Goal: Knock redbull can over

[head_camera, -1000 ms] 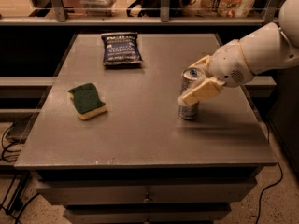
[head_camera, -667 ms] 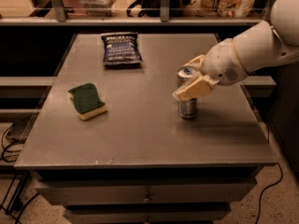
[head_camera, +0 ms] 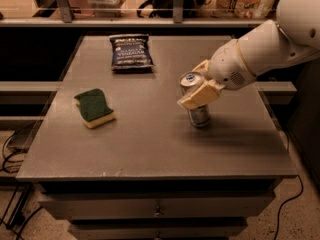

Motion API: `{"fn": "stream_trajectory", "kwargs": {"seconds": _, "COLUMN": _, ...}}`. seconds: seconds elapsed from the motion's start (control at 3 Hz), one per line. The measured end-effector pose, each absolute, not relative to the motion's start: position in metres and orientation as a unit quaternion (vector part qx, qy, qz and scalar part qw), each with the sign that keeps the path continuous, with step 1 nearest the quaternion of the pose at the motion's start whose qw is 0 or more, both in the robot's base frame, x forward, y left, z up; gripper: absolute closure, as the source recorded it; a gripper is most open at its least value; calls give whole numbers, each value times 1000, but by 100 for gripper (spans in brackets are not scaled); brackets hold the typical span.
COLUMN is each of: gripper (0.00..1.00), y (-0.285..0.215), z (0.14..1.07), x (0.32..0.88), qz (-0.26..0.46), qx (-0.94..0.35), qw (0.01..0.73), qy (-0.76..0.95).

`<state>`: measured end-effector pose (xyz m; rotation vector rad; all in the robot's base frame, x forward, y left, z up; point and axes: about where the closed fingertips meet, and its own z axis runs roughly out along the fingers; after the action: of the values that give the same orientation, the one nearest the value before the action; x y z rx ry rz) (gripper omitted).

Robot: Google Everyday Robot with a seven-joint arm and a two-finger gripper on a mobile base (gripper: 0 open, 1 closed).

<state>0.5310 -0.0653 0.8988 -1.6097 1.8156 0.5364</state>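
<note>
End effector (head_camera: 196, 82) around redbull can (head_camera: 200, 116).

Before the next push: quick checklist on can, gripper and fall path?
1. Can knocked over: not ok. The redbull can stands on its base, top tilted toward the sponge.
2. Gripper at the can: ok. The gripper is at the can's upper half.
3. Fall path toward the sponge: ok. There is bare table between can and sponge.
4. Chip bag out of the way: ok. It lies near the far edge, apart from the can.
5. Room around the can: ok. It is well in from every table edge.
6. Base lifted off the table: cannot tell.
</note>
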Motion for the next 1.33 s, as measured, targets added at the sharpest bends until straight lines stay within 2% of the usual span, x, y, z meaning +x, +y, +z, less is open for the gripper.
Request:
{"fn": "stream_trajectory", "kwargs": {"seconds": 0.33, "gripper": 100, "y": -65, "z": 899, "x": 531, "qz": 204, "qx": -613, "qw": 322, "qy": 692}}
{"fn": "stream_trajectory", "kwargs": {"seconds": 0.67, "gripper": 100, "y": -64, "z": 903, "x": 531, "qz": 148, "qx": -632, "qw": 313, "qy": 694}}
{"fn": "stream_trajectory", "kwargs": {"seconds": 1.33, "gripper": 100, "y": -75, "z": 970, "x": 535, "qz": -38, "qx": -668, "qw": 289, "qy": 685}}
